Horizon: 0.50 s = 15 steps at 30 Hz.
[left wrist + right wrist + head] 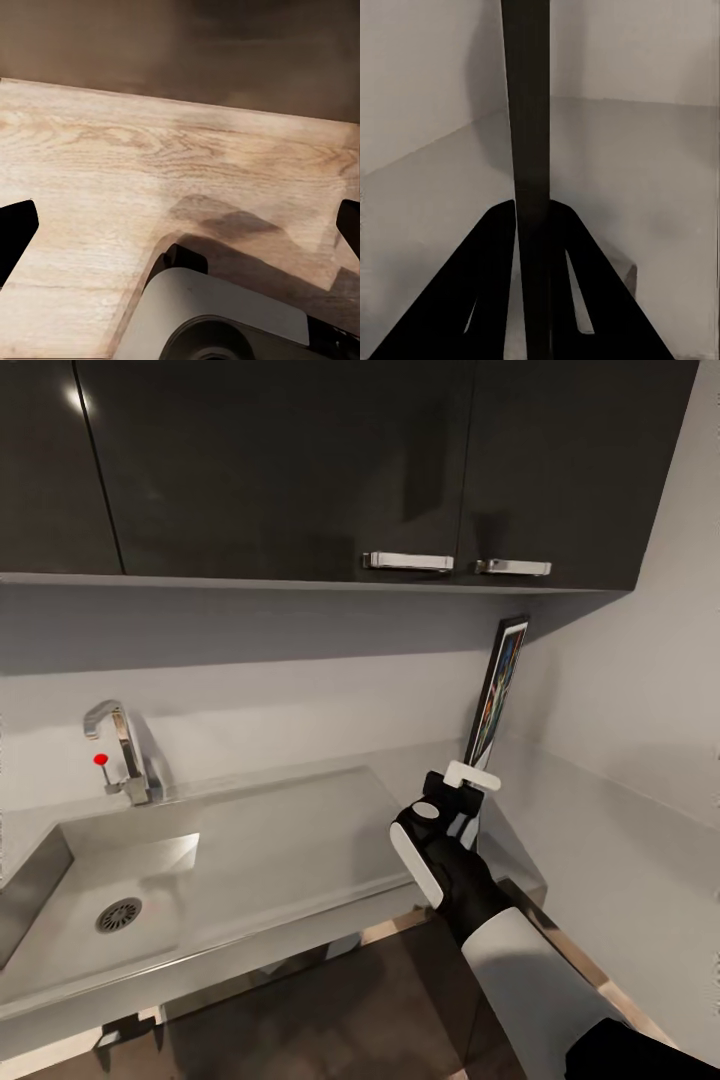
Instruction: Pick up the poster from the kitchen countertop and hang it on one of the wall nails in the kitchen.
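Above the kitchen countertop [300, 840], the right claw [470, 780] is clamped on the upright poster [497, 688].

In the head view, the kitchen countertop [300, 840] spans the lower left and middle. A sink [110, 890] is set into its left part, with a faucet [120, 750] behind it. Wall cabinets [350, 460] fill the top. At right of centre the poster [497, 690] stands upright, edge-on, with the right gripper [462, 785] at its lower end.
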Tool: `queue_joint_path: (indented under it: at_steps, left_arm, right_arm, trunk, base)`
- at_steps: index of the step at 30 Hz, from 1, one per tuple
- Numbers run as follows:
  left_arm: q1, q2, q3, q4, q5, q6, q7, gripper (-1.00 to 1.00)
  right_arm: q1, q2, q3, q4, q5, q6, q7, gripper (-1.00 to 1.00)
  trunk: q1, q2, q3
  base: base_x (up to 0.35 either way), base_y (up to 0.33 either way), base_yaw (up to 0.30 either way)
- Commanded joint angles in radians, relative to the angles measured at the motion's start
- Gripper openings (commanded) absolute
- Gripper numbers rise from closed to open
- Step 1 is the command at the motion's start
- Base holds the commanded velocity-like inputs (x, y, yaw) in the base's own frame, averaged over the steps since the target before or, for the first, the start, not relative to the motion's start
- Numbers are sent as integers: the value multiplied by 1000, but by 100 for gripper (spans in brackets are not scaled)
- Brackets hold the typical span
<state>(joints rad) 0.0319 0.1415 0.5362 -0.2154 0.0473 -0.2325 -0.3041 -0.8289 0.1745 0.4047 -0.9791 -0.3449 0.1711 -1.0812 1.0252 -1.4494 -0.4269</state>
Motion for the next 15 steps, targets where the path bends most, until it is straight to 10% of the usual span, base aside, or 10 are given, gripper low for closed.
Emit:
queue_joint_path:
  at_steps: [1, 15]
  left_arm:
    - [0, 0, 4, -1, 5, 1, -7, 100]
    - [0, 1, 4, -1, 5, 1, -7, 100]
  right_arm:
    - [-1, 0, 2, -1, -4, 8, -5, -100]
    - [-1, 0, 3, -1, -8, 39, -4, -100]
  trunk:
    - [0, -1, -1]
    - [0, -1, -1]
  base:
    - [-198, 0, 0]
    - [-308, 0, 0]
